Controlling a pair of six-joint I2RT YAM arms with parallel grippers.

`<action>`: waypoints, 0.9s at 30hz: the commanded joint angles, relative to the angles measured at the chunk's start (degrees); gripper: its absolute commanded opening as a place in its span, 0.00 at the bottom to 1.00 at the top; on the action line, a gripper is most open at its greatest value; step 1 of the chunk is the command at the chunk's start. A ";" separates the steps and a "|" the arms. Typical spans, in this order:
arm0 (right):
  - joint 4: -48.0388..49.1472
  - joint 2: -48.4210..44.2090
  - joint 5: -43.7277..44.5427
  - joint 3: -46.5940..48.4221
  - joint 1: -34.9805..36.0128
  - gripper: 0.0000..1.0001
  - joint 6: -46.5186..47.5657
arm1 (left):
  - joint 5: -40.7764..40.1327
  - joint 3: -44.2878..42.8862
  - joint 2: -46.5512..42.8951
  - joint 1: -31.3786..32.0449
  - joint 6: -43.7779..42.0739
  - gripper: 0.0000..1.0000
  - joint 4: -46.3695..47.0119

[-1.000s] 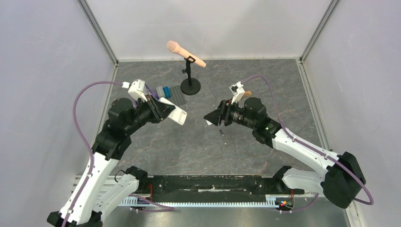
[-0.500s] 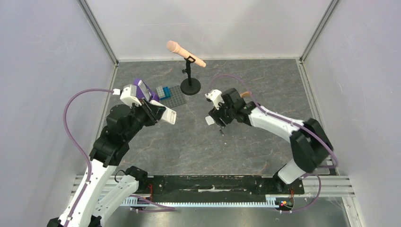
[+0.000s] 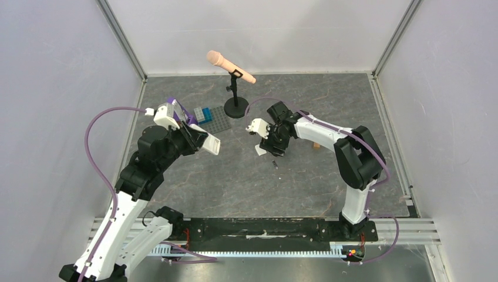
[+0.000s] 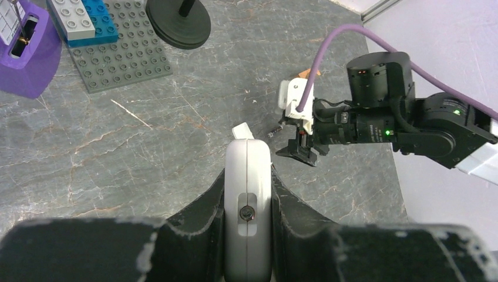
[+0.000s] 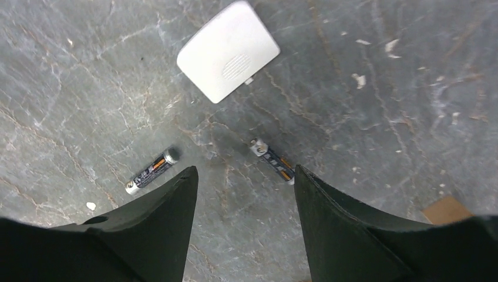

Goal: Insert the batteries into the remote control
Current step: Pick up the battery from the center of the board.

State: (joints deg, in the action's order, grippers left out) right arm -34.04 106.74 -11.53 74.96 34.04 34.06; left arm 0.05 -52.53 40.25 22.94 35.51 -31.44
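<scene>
My left gripper (image 3: 201,140) is shut on the white remote control (image 3: 210,145), held edge-up above the table; in the left wrist view the remote (image 4: 248,194) sits clamped between both fingers. My right gripper (image 3: 272,147) is open and points down just above the table. In the right wrist view two dark batteries lie on the table, one (image 5: 151,171) by the left fingertip and one (image 5: 272,160) by the right fingertip, neither of them held. A small white battery cover (image 5: 228,50) lies beyond them. One battery (image 3: 274,164) shows in the top view.
A microphone on a black stand (image 3: 235,88) is at the back. A grey studded baseplate with bricks (image 3: 212,117) and a purple stand (image 3: 175,107) sit back left. A tan block (image 3: 316,144) lies right of the right gripper.
My right arm has folded in, its gripper turning to point down over the batteries and cover. My left gripper shifted slightly with the remote still in it.
</scene>
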 commanded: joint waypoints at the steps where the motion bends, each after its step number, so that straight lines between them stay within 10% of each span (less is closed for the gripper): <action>1: -3.24 2.18 -1.91 2.41 0.06 0.63 3.90 | -0.32 -1.61 0.11 -0.33 -0.15 0.02 1.29; 21: -1.20 8.18 7.25 2.76 -0.29 0.21 3.78 | -1.60 -1.08 -0.11 -0.35 0.19 0.02 1.12; 27: -0.76 7.89 9.14 2.39 -0.33 0.25 3.57 | -1.44 -1.16 0.22 -0.41 0.30 0.02 1.55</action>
State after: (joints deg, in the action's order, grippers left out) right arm -37.41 113.06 -9.39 78.37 34.68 36.42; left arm -0.12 -52.53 40.82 22.85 35.51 -31.48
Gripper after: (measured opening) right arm 0.216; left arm 0.283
